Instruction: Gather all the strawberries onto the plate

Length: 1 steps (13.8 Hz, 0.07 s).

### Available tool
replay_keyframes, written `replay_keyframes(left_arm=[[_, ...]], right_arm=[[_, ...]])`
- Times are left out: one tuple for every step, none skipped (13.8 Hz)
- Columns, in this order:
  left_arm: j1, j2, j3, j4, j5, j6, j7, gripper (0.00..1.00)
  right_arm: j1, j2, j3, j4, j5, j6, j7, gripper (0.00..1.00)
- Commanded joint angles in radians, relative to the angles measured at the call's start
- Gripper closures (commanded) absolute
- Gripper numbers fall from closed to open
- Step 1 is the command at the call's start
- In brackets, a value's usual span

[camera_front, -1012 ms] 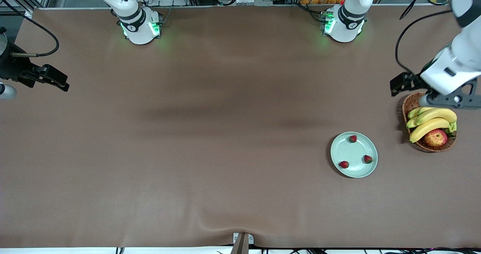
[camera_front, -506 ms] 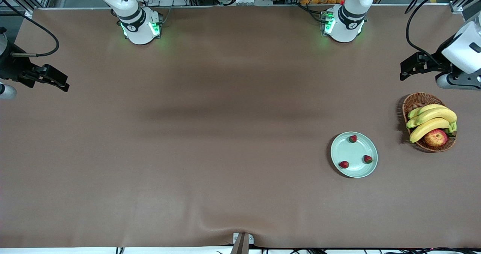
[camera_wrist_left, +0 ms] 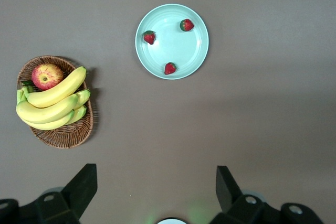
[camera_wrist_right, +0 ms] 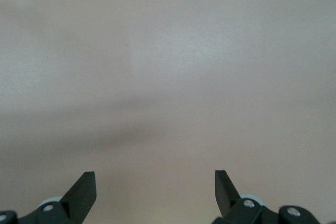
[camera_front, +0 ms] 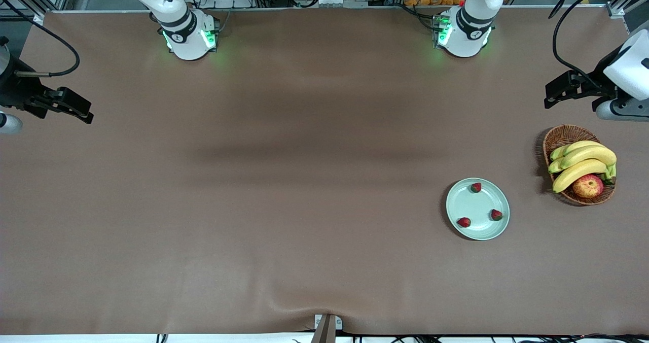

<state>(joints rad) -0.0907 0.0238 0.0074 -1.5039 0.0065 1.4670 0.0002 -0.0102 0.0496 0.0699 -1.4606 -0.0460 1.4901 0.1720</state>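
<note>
The right gripper (camera_front: 76,110) hangs over the bare table (camera_front: 284,180) at the right arm's end, its jaws spread wide with nothing between them; the right wrist view shows only brown cloth past its fingertips (camera_wrist_right: 84,187). That arm waits. Toward the left arm's end sits the plate (camera_front: 476,206), and all three strawberries lie on it near the rim, apart from one another: one (camera_front: 475,187) at the edge farthest from the front camera, one (camera_front: 463,222) at the nearest edge, one (camera_front: 496,214) on the side facing the basket (camera_front: 560,137). The basket stands near the plate and holds bananas (camera_front: 583,163) and an apple (camera_front: 588,185). The left gripper (camera_front: 563,90) hangs above the table close to the basket, jaws wide and empty
</note>
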Motion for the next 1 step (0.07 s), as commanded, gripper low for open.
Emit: replay_keyframes(left_arm=[[0.008, -0.004, -0.004, 0.011, -0.019, -0.019, 0.021, 0.00]], right_arm=[[0.003, -0.027, -0.006, -0.023, 0.014, 0.009, -0.009, 0.00]])
